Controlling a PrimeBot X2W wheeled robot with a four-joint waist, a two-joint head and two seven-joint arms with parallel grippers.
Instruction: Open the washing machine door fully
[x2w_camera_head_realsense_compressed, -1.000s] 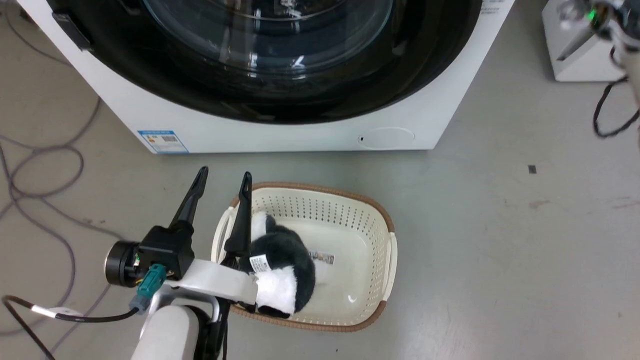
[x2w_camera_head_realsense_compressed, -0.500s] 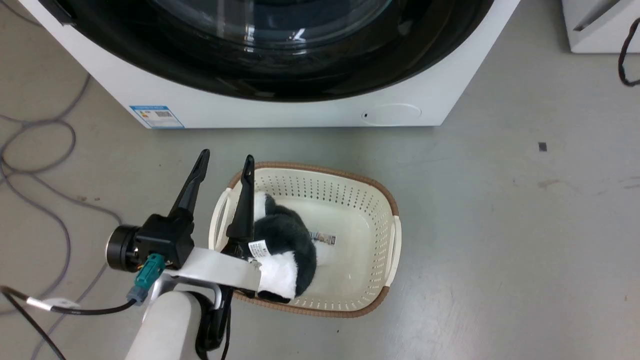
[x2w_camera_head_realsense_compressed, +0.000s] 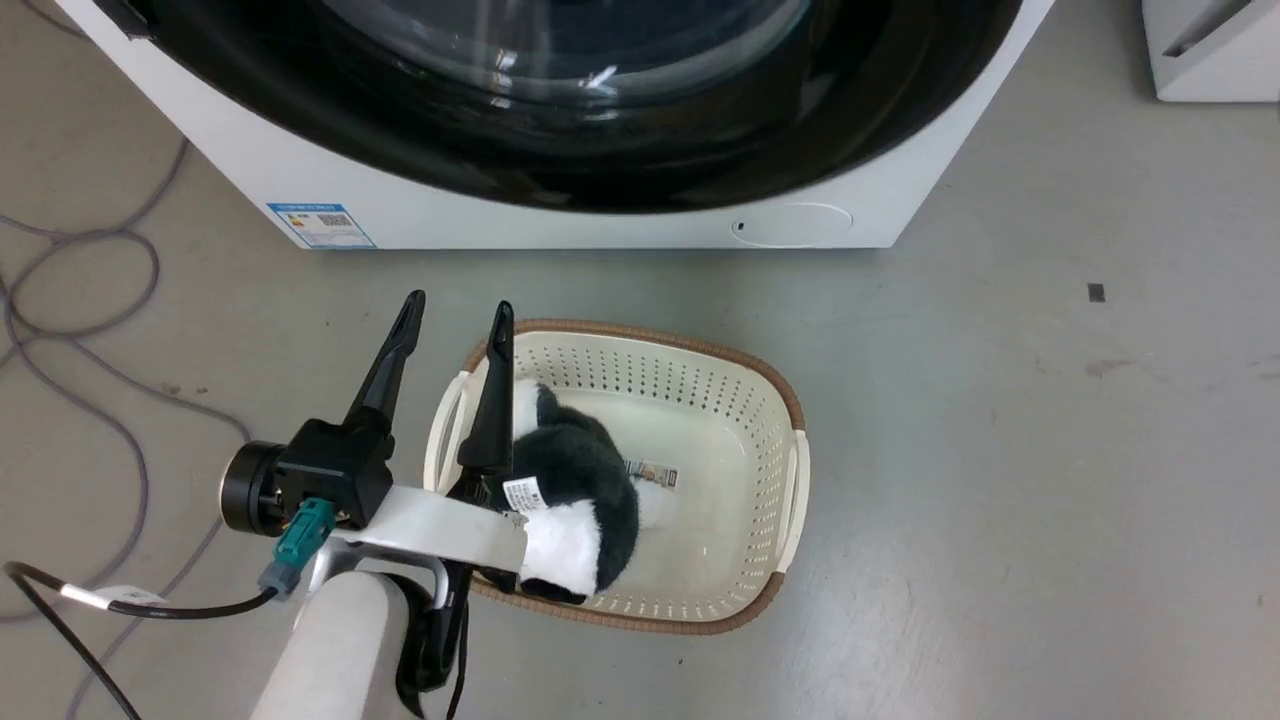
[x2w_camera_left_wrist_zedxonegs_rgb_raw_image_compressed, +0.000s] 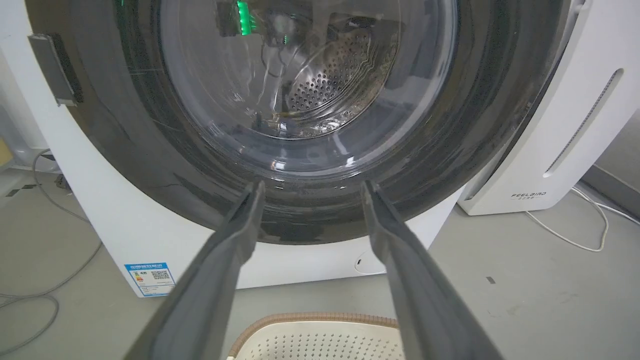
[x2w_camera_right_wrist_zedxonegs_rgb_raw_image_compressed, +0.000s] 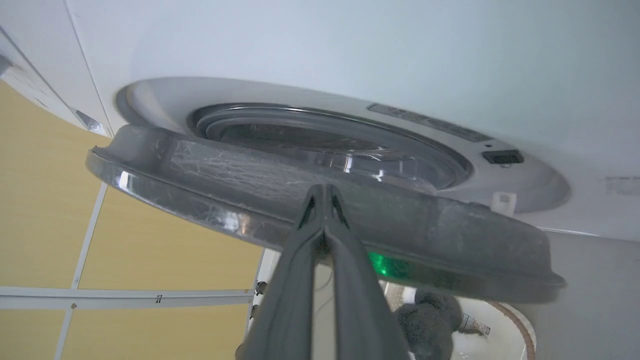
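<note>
The washing machine (x2w_camera_head_realsense_compressed: 600, 218) is a white box with a blue label (x2w_camera_head_realsense_compressed: 320, 224) at its lower corner. Its glossy black door (x2w_camera_head_realsense_compressed: 560, 150) spans the top of the head view. In the left wrist view the door (x2w_camera_left_wrist_zedxonegs_rgb_raw_image_compressed: 150, 150) faces me, with the steel drum behind its glass bowl (x2w_camera_left_wrist_zedxonegs_rgb_raw_image_compressed: 310, 90). My left gripper (x2w_camera_head_realsense_compressed: 455, 308) hangs open over the floor short of the machine, its fingertips (x2w_camera_left_wrist_zedxonegs_rgb_raw_image_compressed: 256, 189) apart and empty. In the right wrist view the door (x2w_camera_right_wrist_zedxonegs_rgb_raw_image_compressed: 240, 175) stands slightly ajar from the grey-gasketed drum mouth (x2w_camera_right_wrist_zedxonegs_rgb_raw_image_compressed: 300, 117). My right gripper (x2w_camera_right_wrist_zedxonegs_rgb_raw_image_compressed: 324, 189) is shut, tips against the door's rim.
A cream basket (x2w_camera_head_realsense_compressed: 785, 440) holding a black-and-white plush toy (x2w_camera_head_realsense_compressed: 580, 480) sits on the floor before the machine, partly under my left forearm. Grey cables (x2w_camera_head_realsense_compressed: 100, 300) loop on the floor at left. A white FEELBAIR appliance (x2w_camera_left_wrist_zedxonegs_rgb_raw_image_compressed: 550, 125) stands right of the machine.
The head camera has shifted, so the machine sits higher in the picture. The arm with the green light has left the upper right corner. The left gripper holds its place by the basket.
</note>
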